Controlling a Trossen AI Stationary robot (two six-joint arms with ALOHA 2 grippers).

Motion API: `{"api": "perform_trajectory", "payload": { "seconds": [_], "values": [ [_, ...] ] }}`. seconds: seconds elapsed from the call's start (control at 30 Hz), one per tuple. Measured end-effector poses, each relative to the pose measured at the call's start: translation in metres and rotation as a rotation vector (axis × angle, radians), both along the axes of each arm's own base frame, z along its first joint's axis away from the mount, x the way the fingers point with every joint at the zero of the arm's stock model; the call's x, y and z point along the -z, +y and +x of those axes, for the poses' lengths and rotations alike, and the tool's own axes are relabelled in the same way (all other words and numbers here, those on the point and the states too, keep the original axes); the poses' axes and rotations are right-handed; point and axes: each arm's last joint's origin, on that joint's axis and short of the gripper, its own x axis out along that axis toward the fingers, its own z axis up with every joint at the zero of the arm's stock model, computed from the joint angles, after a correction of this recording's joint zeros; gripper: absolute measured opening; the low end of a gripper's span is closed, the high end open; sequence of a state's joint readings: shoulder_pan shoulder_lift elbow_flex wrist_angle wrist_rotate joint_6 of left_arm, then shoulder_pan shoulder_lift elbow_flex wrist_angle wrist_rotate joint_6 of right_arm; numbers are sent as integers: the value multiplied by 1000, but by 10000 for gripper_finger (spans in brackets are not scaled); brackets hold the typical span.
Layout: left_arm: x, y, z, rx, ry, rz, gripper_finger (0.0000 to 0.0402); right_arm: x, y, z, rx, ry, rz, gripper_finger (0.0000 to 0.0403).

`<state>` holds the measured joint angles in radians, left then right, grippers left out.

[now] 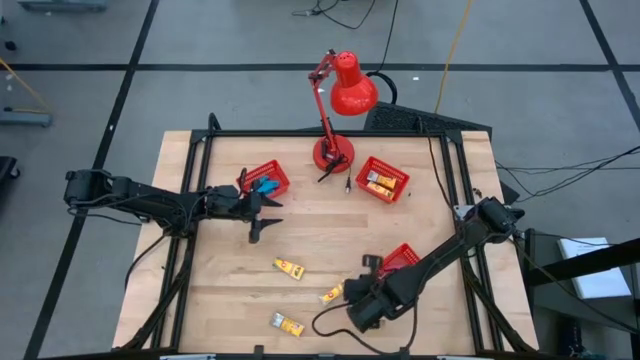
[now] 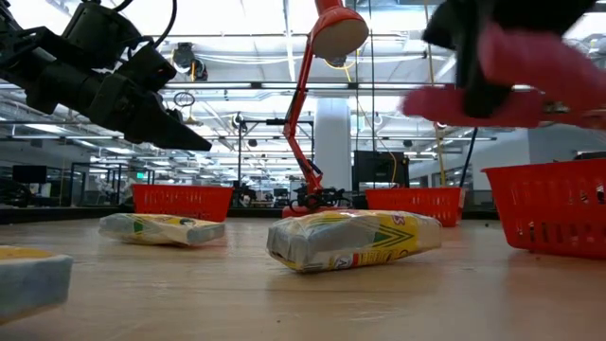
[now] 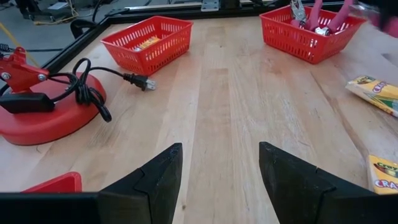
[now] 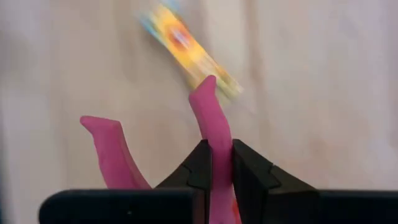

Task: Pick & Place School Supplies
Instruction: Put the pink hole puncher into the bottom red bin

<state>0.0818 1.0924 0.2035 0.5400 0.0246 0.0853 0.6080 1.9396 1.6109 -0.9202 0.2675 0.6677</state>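
Note:
My right gripper hangs over the near middle of the table, shut on pink-handled pliers. A yellow-and-white packet lies on the wood right under it. Two more packets lie flat on the table nearby. My left gripper is open and holds nothing. It hovers beside the far-left red basket, which holds light-blue blocks. Another basket holds more pink pliers. My right gripper pinches one pink handle of the pliers between its two fingers, coming from above and pointing down. The other handle sticks out free to one side. The pliers are lifted well clear of the table; their metal jaws are hidden.
A red desk lamp stands at the far middle, its base and cord on the wood. A red basket with yellow packets sits right of it. The pliers basket lies under my right arm. Bare wood runs between the arms.

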Motion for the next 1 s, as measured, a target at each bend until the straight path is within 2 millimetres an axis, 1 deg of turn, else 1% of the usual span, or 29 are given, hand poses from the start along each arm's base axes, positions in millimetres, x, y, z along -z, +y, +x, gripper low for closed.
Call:
{"api": "perform_trajectory", "payload": {
  "seconds": [0.07, 0.17, 0.4, 0.47, 0.6, 0.73, 0.83, 0.9, 1.0],
  "values": [
    [1, 0, 0, 1, 7, 0, 214, -2, -6, -8, 25, 75, -71, 29],
    [1, 0, 0, 1, 14, 1, 214, -8, -14, -19, 57, 155, -128, 29],
    [1, 0, 0, 3, 15, 6, 214, -27, -27, -37, 104, 220, -200, 29],
    [1, 0, 0, 3, 15, 6, 214, -27, -30, -41, 111, 243, -213, 29],
    [1, 0, 0, 3, 15, 6, 214, -19, -33, -45, 111, 300, -218, 29],
    [1, 0, 0, 3, 15, 5, 214, -1, -39, -48, 121, 365, -199, 29],
    [1, 0, 0, 3, 15, 6, 214, 10, -42, -50, 117, 391, -189, 29],
    [1, 0, -1, 4, 15, 8, 214, 14, -43, -50, 111, 393, -186, 29],
    [1, 0, -1, 4, 16, 9, 214, 14, -44, -49, 108, 393, -187, 29]
  ]
}}
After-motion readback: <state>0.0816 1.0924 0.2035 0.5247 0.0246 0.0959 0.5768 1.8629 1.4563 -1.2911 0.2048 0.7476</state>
